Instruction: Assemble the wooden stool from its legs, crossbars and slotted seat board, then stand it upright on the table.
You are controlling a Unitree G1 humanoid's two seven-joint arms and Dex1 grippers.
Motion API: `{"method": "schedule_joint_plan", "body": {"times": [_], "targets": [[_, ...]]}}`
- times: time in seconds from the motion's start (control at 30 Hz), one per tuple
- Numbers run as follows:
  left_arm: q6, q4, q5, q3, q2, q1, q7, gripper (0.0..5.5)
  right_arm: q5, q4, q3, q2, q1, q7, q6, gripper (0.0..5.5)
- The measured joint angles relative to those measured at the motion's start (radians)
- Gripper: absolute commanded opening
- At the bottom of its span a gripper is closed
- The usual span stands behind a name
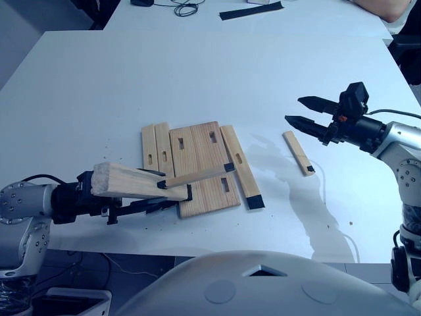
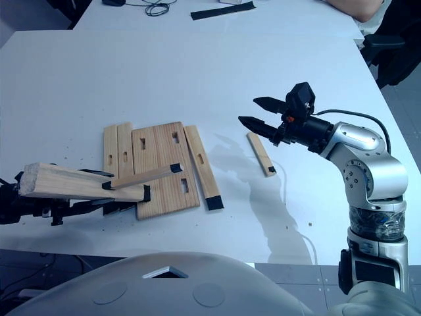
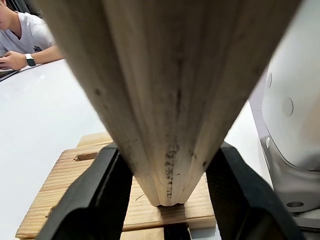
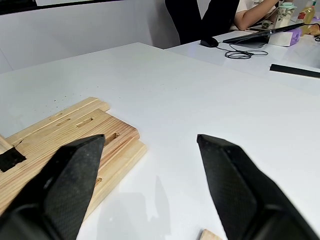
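Observation:
My left gripper (image 1: 161, 191) is shut on a thick wooden leg (image 1: 128, 182), held upright above the table's near-left edge; its fingers (image 3: 85, 200) clamp the leg (image 3: 170, 100) from both sides. A thin crossbar (image 1: 200, 176) sticks out of that leg over the slotted seat board (image 1: 200, 151), which lies flat. Two legs (image 1: 156, 148) lie against the board's left side and one black-tipped leg (image 1: 241, 166) along its right. A short crossbar (image 1: 298, 153) lies further right. My right gripper (image 1: 304, 110) hovers open just right of and above it, facing the board (image 4: 75, 130).
The white table (image 1: 197, 79) stretches bare behind the parts. A second table beyond it carries a black strip (image 1: 250, 11) and cables (image 1: 186, 8). The near edge runs just below the held leg.

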Motion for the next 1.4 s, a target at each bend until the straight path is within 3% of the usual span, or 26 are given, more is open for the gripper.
{"method": "schedule_joint_plan", "body": {"times": [0.77, 1.0, 1.23, 1.4], "targets": [[0.067, 0.022, 0.022, -0.020, 0.058, -0.199, -0.068, 2.26, 0.000, -0.027, -0.001, 0.033, 0.018, -0.050, -0.035, 3.38], [0.109, -0.034, 0.011, -0.015, 0.040, -0.147, -0.058, 2.26, 0.000, -0.034, -0.001, 0.039, 0.039, -0.059, -0.039, 3.38], [0.211, -0.066, -0.052, -0.015, 0.006, -0.235, 0.090, 2.26, -0.001, -0.030, -0.001, 0.050, 0.042, -0.064, -0.056, 3.38], [0.330, -0.016, -0.111, -0.028, -0.098, -0.458, 0.365, 2.26, -0.011, 0.058, -0.002, 0.056, 0.041, -0.058, -0.088, 3.38]]}}
